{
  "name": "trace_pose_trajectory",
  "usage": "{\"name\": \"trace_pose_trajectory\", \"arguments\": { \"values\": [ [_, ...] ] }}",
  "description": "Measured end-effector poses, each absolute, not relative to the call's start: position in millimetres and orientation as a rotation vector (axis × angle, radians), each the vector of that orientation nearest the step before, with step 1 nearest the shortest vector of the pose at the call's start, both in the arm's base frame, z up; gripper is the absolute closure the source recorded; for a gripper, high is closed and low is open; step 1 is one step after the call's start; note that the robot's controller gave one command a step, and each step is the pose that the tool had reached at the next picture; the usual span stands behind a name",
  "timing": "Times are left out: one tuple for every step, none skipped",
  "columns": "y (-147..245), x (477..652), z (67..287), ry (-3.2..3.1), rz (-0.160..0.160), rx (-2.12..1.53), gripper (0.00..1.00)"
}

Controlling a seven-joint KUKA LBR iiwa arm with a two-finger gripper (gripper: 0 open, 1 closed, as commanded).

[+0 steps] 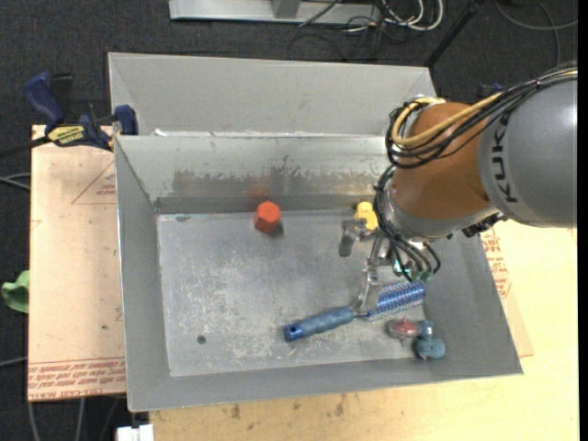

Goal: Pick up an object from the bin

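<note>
One thing lies right under the pincer: a blue brush, flat on the bin floor at about 4 o'clock. Its handle runs toward 7 o'clock and its blue-and-white bristle head points toward 3. The pincer hangs low over the neck between handle and head, seemingly at or just above it. Whether it is open or closed I cannot tell, and nothing shows contact for sure. By my reading the pick is not yet done: the brush lies level on the metal with no part raised, so closing on it, lifting and clearing the bin are all left.

Just beside the bristle head, toward the 5 o'clock corner, lie a small pinkish thing and a teal knob-like thing, close together. These could get nudged if the brush swings on the way up. A small yellow thing sits at 2 o'clock, partly hidden by the wrist. An orange cylinder stands well apart at 12 o'clock, near the back wall.

The bin is grey sheet metal with sloping walls, its floor scuffed and bare across the left half. The arm, with its orange cover and looped cables, fills the 2 to 3 o'clock side. The bin rests on a pale worktop; beyond it at 12 o'clock are dark carpet, a metal stand foot and loose wiring
</note>
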State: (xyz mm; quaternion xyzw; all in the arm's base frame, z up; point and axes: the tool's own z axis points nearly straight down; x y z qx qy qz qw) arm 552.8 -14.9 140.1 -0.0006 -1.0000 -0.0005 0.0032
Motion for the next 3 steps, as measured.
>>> {"name": "trace_pose_trajectory", "arguments": {
  "values": [
    [-12.8,515.4,65.2,-3.131,-0.003,-0.102,0.00],
    [-12.9,518.9,69.9,-3.140,-0.002,-0.101,1.00],
    [-81.9,495.5,199.8,-3.146,0.002,-0.161,1.00]
  ]
}}
